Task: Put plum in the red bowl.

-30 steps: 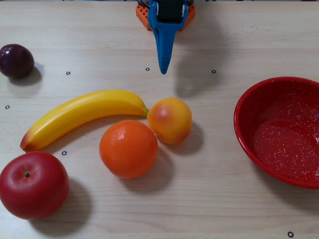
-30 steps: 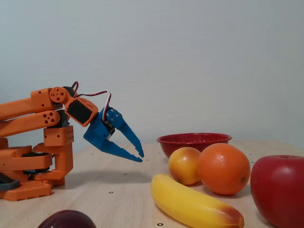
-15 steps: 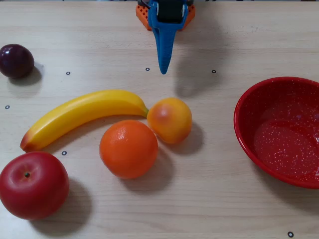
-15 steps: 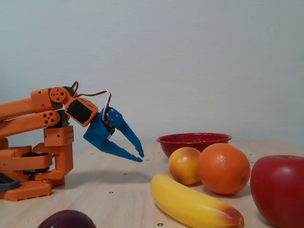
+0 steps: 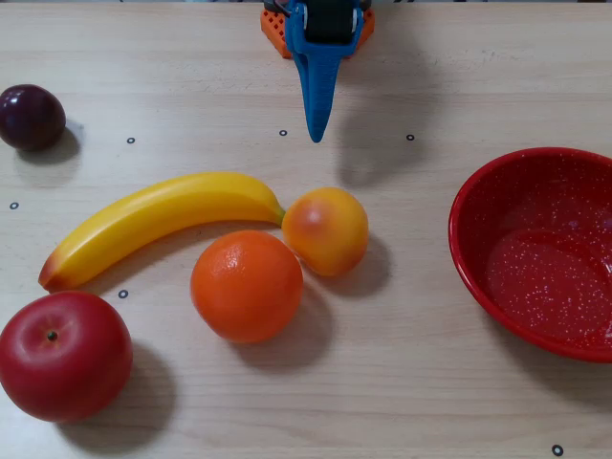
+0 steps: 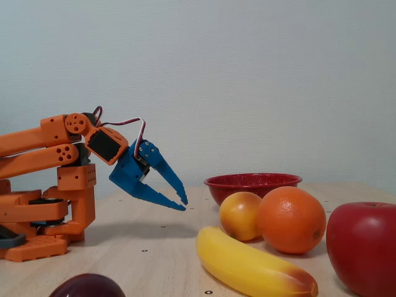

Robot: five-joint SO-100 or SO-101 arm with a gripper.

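We saw the gripper (image 6: 183,203) narrowly parted, holding nothing. The plum (image 5: 31,116) lay at its nine o'clock overhead, the red bowl (image 5: 475,249) at four.

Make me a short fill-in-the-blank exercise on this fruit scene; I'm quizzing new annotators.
1. The red bowl holds ____ fruit.
2. In the overhead view, the plum lies at the table's far ____ side.
3. The gripper hangs in the air holding ____.
4. The banana's stem end touches the ____.

Missing words: no; left; nothing; peach
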